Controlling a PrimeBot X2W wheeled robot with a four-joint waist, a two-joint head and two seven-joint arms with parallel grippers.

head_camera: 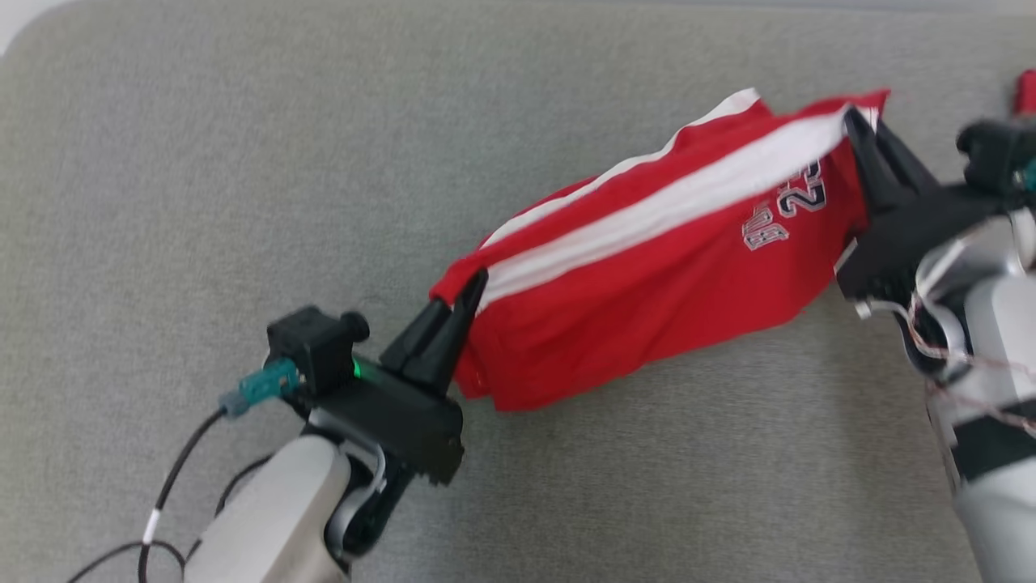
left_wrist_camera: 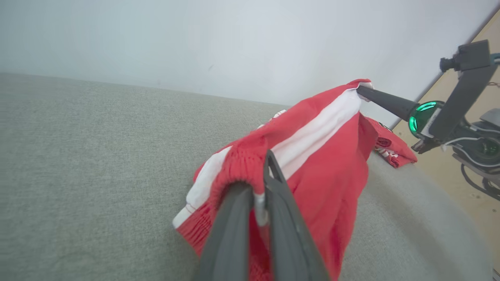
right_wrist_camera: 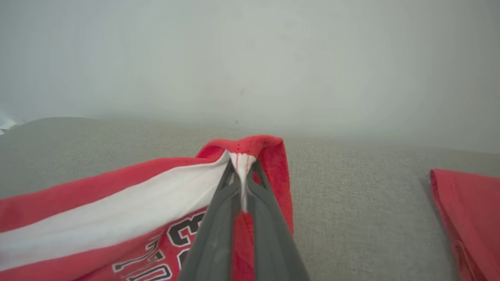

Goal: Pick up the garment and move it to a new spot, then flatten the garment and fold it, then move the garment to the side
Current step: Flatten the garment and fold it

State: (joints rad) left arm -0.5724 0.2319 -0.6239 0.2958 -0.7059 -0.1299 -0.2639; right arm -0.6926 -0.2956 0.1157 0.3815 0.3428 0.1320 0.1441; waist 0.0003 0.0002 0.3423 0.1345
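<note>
the left gripper (head_camera: 460,293) is closed on the garment (head_camera: 647,300), its two dark fingers pinching the gathered red waistband (left_wrist_camera: 238,164) at one end. in its own wrist view the left gripper (left_wrist_camera: 256,175) has that elastic edge bunched over and between the fingers, with a sliver of pale cloth in the narrow gap. the right gripper (head_camera: 856,121) is clamped on the opposite end. in its wrist view the right gripper (right_wrist_camera: 243,171) nips a fold where the white stripe (right_wrist_camera: 117,218) meets the red hem. the right gripper (left_wrist_camera: 365,90) also shows at the upper right of the left wrist view, its tip in the hem

the garment is a pair of red shorts with white side stripes and a grey-outlined print (head_camera: 785,210). it is stretched between the two grippers and slants from the middle of the pad (head_camera: 202,162) toward the far right. the upper edge is taut and the rest sags below it in loose folds; i cannot tell whether the lowest fold touches the pad

a second red cloth (right_wrist_camera: 468,207) lies flat at the pad's right edge, apart from the garment. behind the pad's far edge stands a pale wall (left_wrist_camera: 195,39), and off its right edge is a tan floor (left_wrist_camera: 437,175). a black cable (head_camera: 174,474) trails from the left wrist at the pad's near edge
</note>
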